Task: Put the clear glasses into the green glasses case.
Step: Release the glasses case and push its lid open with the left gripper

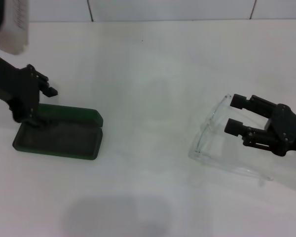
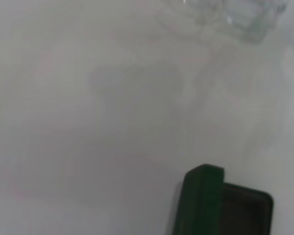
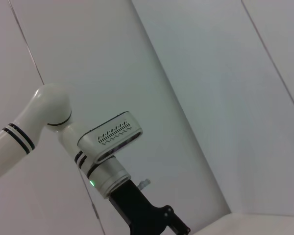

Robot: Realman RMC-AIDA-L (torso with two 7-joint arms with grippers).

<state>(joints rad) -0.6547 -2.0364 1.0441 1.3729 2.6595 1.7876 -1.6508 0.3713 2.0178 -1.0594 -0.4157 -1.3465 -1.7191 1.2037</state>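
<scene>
The right gripper (image 1: 233,114) is over the right side of the table (image 1: 153,89), its two black fingers (image 1: 237,100) spread apart and pointing left. They reach in over the clear glasses (image 1: 209,143), which lie on the table under the fingertips, with the curved front facing left and one thin arm trailing back toward the near right. The fingers are not closed on the frame; whether either one touches the plastic cannot be told, and the glasses look to be resting on the table rather than lifted.

Well apart from them, on the left side of the table, lies the green glasses case (image 1: 59,138). It is open, with the dark lining of its tray facing up and the lid standing along its far edge. The left gripper (image 1: 37,106) is at the far left corner of the case, above the lid, with its fingers spread. The left wrist view shows a corner of the case and, far off, a faint shape of the glasses.

As a judgement, the task is at an early stage. The case stands ready to receive, but the glasses are not yet gripped. What remains is the grasp, the carry leftward across the table, and the setting down inside the tray.
</scene>
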